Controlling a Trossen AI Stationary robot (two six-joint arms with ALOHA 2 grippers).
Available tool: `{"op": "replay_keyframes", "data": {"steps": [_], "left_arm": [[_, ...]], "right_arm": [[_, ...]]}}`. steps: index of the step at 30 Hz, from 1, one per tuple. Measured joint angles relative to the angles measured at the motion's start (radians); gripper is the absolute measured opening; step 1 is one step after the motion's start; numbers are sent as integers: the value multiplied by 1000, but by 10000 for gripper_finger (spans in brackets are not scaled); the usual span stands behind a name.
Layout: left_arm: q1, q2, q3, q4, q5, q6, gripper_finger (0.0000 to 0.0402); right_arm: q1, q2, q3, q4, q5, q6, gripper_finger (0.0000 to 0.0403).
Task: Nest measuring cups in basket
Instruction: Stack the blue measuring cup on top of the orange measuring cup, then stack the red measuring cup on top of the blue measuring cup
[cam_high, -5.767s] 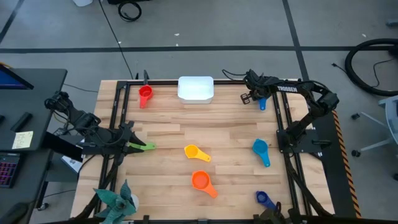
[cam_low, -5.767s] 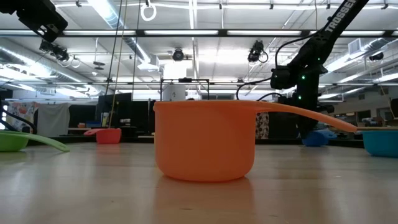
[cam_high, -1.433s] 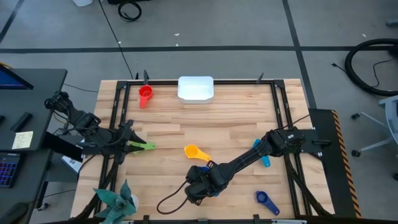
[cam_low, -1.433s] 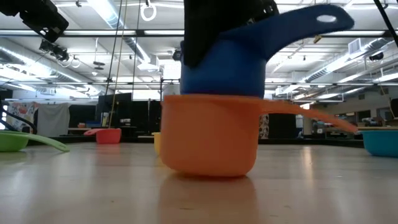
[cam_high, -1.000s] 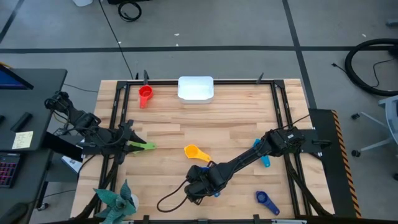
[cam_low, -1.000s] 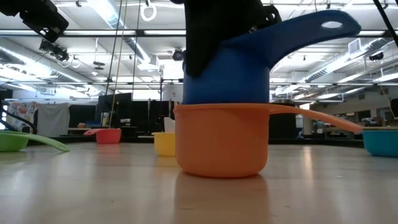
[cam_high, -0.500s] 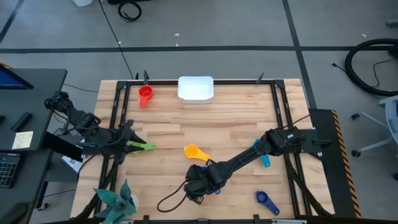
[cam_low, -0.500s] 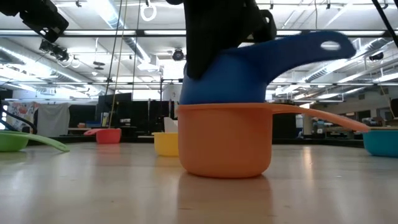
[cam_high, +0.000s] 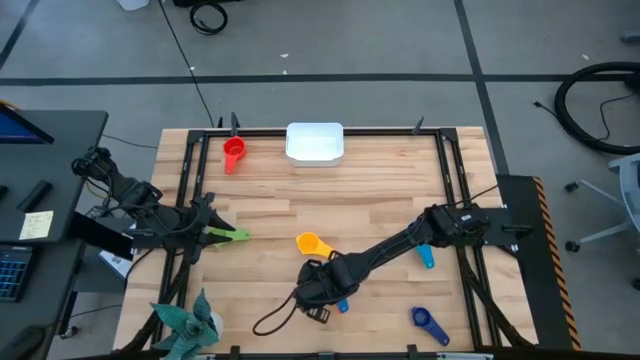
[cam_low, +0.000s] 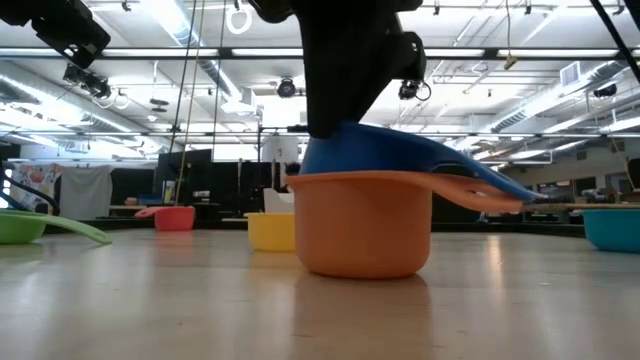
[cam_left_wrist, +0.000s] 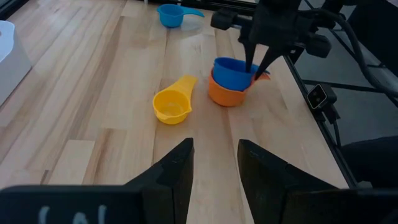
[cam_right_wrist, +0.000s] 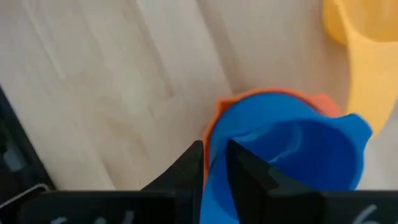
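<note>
A blue measuring cup (cam_low: 390, 150) sits tilted inside an orange cup (cam_low: 362, 225) near the table's front middle. Its handle (cam_low: 480, 180) slopes down over the orange handle. My right gripper (cam_right_wrist: 214, 152) points down over it, open, one finger inside the blue bowl and one outside. A yellow cup (cam_high: 308, 243) stands just beyond. The white basket (cam_high: 315, 142) stands at the far edge. My left gripper (cam_left_wrist: 216, 146) waits open at the left edge, above a green cup (cam_high: 232, 235). My right gripper's fingers (cam_right_wrist: 193, 163) come from above and stand astride the blue cup's wall (cam_right_wrist: 216, 171), on the side away from its handle. I cannot tell whether they touch it. The cup rests in the orange cup, not lifted.
A red cup (cam_high: 233, 150) lies left of the basket. A light blue cup (cam_high: 426, 257) lies partly under the right arm, and a dark blue one (cam_high: 427, 321) lies at the near right corner. A cable loops off the front edge near the gripper.
My right gripper has rolled about its own axis and opened over the orange cup. The blue cup, which stood high with its handle raised, has sunk deeper into the orange cup. Its handle has tipped down onto the orange handle.
</note>
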Motion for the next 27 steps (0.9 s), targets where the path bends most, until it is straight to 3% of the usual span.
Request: {"op": "replay_keyframes", "data": {"steps": [7, 17, 23, 27], "left_arm": [[0, 0, 0, 0, 0, 7, 130], [0, 0, 0, 0, 0, 8, 130], [0, 0, 0, 0, 0, 9, 130], [0, 0, 0, -3, 0, 9, 130]], "right_arm": [[-23, 0, 0, -3, -86, -27, 66], [-37, -2, 69, -77, -103, -153, 66], [-37, -5, 206, -240, -27, -274, 66], [-36, -90, 169, -267, 17, -322, 66]]}}
